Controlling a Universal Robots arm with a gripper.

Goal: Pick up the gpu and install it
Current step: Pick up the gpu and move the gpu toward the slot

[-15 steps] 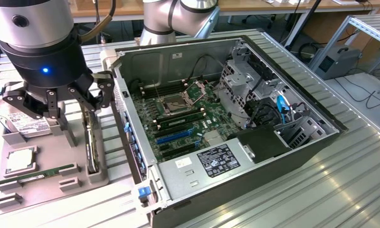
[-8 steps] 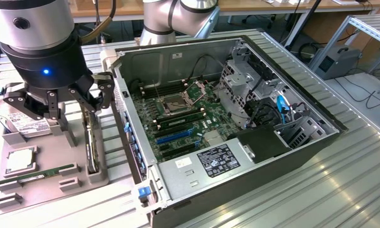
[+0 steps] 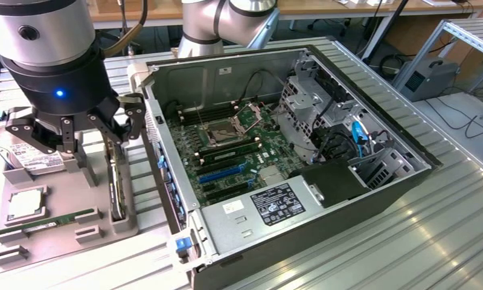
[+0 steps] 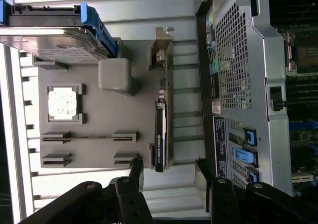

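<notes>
The gpu (image 3: 116,184) is a slim dark card standing on its long edge in a slot along the side of the grey parts tray (image 3: 68,238) that lies nearest the computer. In the wrist view the gpu (image 4: 160,134) appears edge-on, with its silvery bracket (image 4: 161,47) at the far end. My gripper (image 3: 96,145) hangs above the tray and over the card's near part, open and holding nothing. In the wrist view the gripper (image 4: 169,170) has one black finger on each side of the card's line and does not touch the card.
An open computer case (image 3: 322,103) lies at the exterior view's right, its motherboard (image 3: 225,151) and blue slot (image 3: 221,174) exposed. The tray also holds a hard drive (image 3: 34,162), a processor (image 3: 24,205) and a green memory stick (image 3: 48,220). The case wall (image 4: 238,65) runs close beside the gpu.
</notes>
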